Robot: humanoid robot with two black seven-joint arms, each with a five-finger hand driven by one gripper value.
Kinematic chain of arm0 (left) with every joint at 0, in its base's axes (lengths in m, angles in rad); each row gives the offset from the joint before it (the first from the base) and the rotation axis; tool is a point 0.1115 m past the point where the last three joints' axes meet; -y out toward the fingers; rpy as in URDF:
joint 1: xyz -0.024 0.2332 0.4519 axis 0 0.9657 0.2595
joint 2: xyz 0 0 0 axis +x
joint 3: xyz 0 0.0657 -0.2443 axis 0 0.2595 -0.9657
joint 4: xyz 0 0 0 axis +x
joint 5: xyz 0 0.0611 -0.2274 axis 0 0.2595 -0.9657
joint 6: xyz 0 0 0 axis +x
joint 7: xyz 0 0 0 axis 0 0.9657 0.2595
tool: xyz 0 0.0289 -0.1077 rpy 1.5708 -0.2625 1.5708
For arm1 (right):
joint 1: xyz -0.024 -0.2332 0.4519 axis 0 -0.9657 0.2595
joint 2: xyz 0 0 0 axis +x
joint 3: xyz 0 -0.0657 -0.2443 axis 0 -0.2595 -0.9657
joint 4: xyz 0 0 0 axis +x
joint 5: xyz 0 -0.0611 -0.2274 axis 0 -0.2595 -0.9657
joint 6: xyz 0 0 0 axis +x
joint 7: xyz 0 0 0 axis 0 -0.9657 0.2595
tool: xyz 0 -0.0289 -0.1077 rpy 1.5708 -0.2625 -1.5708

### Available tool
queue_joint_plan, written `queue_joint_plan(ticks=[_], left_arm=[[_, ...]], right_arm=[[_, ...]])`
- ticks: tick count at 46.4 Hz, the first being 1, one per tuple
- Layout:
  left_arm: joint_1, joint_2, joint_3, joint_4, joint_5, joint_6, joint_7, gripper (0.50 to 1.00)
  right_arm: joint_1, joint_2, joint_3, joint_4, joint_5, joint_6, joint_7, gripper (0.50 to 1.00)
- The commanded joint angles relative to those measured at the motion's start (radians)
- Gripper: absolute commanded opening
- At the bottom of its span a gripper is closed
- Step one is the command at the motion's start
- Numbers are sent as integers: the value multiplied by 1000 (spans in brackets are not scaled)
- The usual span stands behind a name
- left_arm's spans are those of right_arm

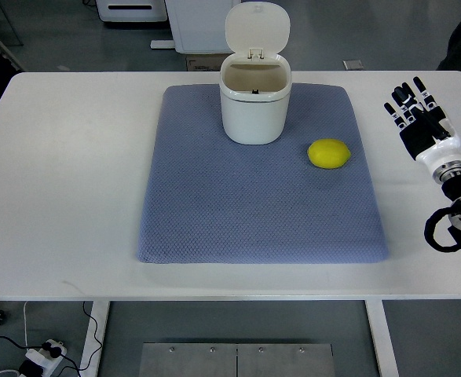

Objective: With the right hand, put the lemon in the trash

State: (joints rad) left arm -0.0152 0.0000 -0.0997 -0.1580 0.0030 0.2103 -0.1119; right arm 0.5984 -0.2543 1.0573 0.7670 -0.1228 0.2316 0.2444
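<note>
I am looking down on what seems a robotics lab or test room: a plain white table (65, 196) on metal legs stands on a grey floor. A power strip (42, 355) with trailing cables lies below, and white equipment cabinets (206, 23) stand behind.

Between the right hand (418, 118), which hovered over the worktop's (65, 196) right edge with fingers (407, 98) spread, and the lemon (329, 153) lay only bare white surface and flat blue mat (254, 212); nothing stood in that gap. The trash bin (254, 102) rose at the mat's far middle, near the lemon's left, its lid (257, 27) tipped back upright and its mouth uncovered from above. The mat's near half held nothing.
</note>
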Motion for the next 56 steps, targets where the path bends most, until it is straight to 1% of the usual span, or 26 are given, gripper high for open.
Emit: queue_joint_plan(ticks=[1,43,52,56], left_arm=[[0,0,0,0,0,0,0,1000],[1,0,0,0,0,0,0,1000],[0,0,0,0,0,0,0,1000],[0,0,0,0,0,0,0,1000]], right_arm=[[0,0,1,0,0,0,1,1000],[18,-39,6,-2,0,2,0,1000],[17,-83,0,-3,0,5,-5,1000],[18,-86,-2,-11,0,3,-2,1000]])
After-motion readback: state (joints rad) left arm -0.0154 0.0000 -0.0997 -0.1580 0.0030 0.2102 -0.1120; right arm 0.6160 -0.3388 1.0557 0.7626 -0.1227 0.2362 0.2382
